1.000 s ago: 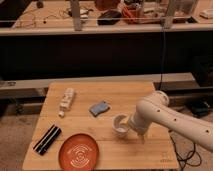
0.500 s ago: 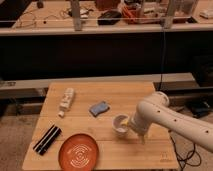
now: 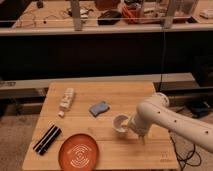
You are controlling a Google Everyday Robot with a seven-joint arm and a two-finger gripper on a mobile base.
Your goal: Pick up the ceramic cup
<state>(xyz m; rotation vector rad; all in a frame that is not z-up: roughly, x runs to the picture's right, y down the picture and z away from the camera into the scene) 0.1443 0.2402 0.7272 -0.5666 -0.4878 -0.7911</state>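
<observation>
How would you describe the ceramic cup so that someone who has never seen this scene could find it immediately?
Start at the wooden table, then look at its right half, where the white robot arm reaches in. The ceramic cup sits right at the arm's tool. It is the small cream round cup, far smaller than the flat orange plate.
</observation>
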